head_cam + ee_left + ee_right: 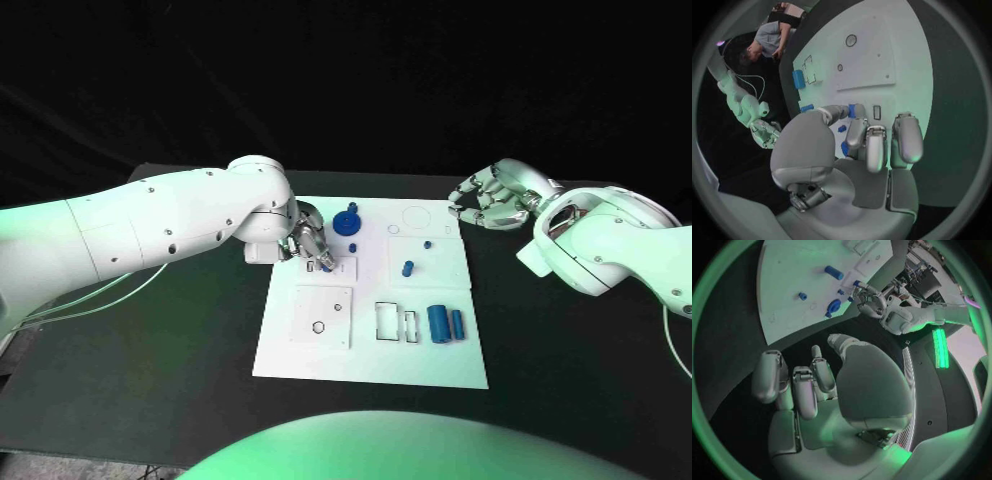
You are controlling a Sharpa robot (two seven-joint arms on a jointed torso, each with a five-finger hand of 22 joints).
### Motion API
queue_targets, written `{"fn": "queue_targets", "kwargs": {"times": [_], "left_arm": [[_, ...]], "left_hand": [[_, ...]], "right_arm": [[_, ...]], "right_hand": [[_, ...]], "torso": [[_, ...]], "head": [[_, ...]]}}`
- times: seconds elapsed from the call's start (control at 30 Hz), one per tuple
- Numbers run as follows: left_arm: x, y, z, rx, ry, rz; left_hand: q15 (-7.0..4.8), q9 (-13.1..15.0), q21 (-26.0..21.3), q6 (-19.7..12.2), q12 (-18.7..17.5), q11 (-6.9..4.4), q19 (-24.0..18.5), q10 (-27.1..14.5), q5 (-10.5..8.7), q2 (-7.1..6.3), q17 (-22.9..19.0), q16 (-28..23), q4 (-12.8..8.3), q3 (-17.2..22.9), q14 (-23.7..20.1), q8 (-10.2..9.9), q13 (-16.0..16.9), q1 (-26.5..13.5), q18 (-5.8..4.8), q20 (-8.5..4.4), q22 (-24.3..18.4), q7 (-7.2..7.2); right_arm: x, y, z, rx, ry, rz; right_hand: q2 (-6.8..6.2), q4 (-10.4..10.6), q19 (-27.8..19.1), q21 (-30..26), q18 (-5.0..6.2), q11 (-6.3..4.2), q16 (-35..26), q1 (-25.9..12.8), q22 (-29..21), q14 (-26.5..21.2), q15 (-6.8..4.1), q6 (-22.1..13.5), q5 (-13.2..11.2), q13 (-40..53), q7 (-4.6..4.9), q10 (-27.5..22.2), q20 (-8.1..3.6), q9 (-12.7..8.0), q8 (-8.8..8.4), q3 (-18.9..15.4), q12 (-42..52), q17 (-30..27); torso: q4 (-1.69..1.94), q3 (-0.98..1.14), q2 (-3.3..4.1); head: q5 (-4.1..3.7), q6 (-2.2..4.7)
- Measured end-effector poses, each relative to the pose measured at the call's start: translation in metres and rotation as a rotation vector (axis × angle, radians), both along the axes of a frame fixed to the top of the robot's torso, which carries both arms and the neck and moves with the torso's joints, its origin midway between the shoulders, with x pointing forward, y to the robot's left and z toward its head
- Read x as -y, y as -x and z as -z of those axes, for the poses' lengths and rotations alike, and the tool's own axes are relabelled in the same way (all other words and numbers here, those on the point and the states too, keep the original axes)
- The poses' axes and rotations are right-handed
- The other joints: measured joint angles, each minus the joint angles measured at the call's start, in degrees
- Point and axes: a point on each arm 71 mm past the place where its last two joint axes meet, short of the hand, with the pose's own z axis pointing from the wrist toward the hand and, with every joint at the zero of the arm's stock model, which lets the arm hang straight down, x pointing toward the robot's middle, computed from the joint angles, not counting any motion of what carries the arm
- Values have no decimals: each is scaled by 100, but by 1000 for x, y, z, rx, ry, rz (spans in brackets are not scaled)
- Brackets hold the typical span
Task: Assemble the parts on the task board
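Progress seems partial: in the head view, loose blue parts [446, 325] are seen lying on the white board [372, 360] in the middle of the desk [159, 380], so most assembly is judged left. The left hand [313, 246] is held over the board's left side. In the left wrist view, a small blue piece [856, 110] is pinched by its fingers [873, 147]. In the right wrist view, the right hand [817, 390] is held off the board, fingers half curled, holding nothing.

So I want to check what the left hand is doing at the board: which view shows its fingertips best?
The left wrist view: the left hand fills the middle, fingers curled over the task board beside small blue parts. The head view shows it from above, small, its fingertips hard to read. The right wrist view shows it far off.
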Motion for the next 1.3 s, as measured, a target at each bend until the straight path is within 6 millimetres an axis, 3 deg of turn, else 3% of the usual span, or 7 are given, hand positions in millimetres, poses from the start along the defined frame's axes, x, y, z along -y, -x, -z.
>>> {"fn": "queue_targets", "kwargs": {"times": [0.63,0.9,1.13,1.3], "left_arm": [[1,-1,1,-1,-4,-3],[1,-1,0,0,-5,-3],[1,-1,1,-1,-8,-5],[-1,-1,1,0,-12,-8]], "left_hand": [[0,0,-24,-9,0,0,0,0,-73,0,0,0,-16,-16,0,0,-54,0,0,0,0,-9],[0,-5,-49,-42,-67,21,0,-22,-90,66,0,0,-43,-43,0,0,-134,-69,0,0,0,22],[0,-10,-49,-55,-87,21,0,-22,-64,7,0,0,-87,-87,0,-23,-154,-238,0,0,0,28],[0,-32,-72,-135,-87,0,0,-43,-64,-2,0,0,-103,-103,0,-38,-154,-305,0,0,0,-52]], "right_arm": [[0,1,0,-1,0,0],[0,1,0,-2,-1,-1],[0,1,0,-2,-1,-1],[0,1,0,-2,-1,0]], "right_hand": [[0,0,0,0,0,0,0,0,-1,0,0,0,0,0,0,0,0,5,0,0,0,0],[0,0,0,0,0,0,0,0,-2,0,0,0,0,0,0,0,0,4,0,0,0,0],[-18,-16,0,-40,0,0,0,-18,-2,0,0,0,0,-9,0,0,0,4,0,16,0,0],[-23,-16,0,-40,0,0,0,-23,-2,0,0,0,0,-9,0,0,0,4,0,16,0,0]], "torso": [[1,0,-1],[2,0,0],[4,-1,0],[4,-1,0]], "head": [[7,0],[-1,0],[-3,0],[-3,0]]}}
